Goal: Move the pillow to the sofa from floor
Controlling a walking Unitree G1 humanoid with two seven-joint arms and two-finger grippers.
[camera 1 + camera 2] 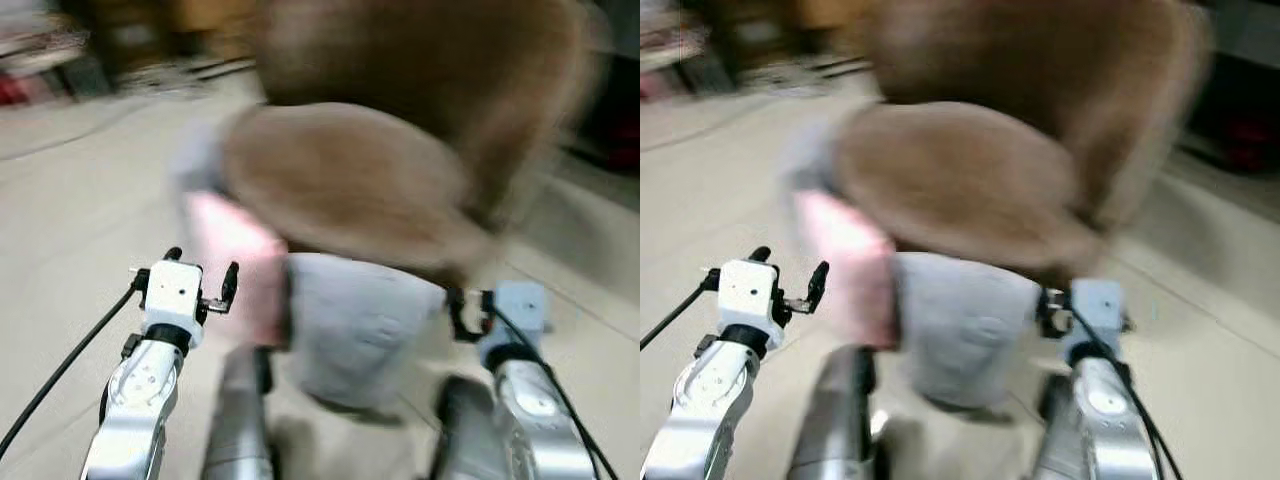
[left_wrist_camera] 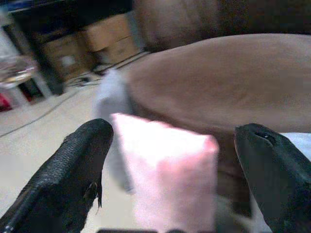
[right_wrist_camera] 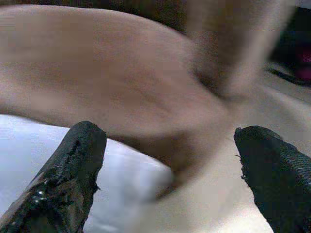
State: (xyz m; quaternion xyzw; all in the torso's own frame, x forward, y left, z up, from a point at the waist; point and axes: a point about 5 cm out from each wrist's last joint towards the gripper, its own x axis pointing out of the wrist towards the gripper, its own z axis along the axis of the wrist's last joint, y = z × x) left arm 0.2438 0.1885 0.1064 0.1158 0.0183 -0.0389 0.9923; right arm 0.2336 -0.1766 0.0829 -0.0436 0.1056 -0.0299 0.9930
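Observation:
The picture is blurred by motion. Two pillows (image 1: 355,325), one grey-white and one pink, stand in front of me between my two arms, low against the brown sofa (image 1: 350,180). My left gripper (image 1: 202,268) is just left of the pink pillow, and its fingers (image 2: 80,160) stand wide open with the pink pillow (image 2: 167,170) ahead of them. To the right of the pillows my right gripper (image 1: 470,305) is also open, fingers (image 3: 73,165) far apart, with the white pillow (image 3: 58,160) at one side and the sofa cushion (image 3: 112,77) ahead.
Pale tiled floor (image 1: 70,220) spreads to the left and right of the sofa. Cardboard boxes (image 2: 102,36) and dark shelving stand at the far back left. A dark object with something red (image 1: 1240,140) lies at the right beyond the sofa.

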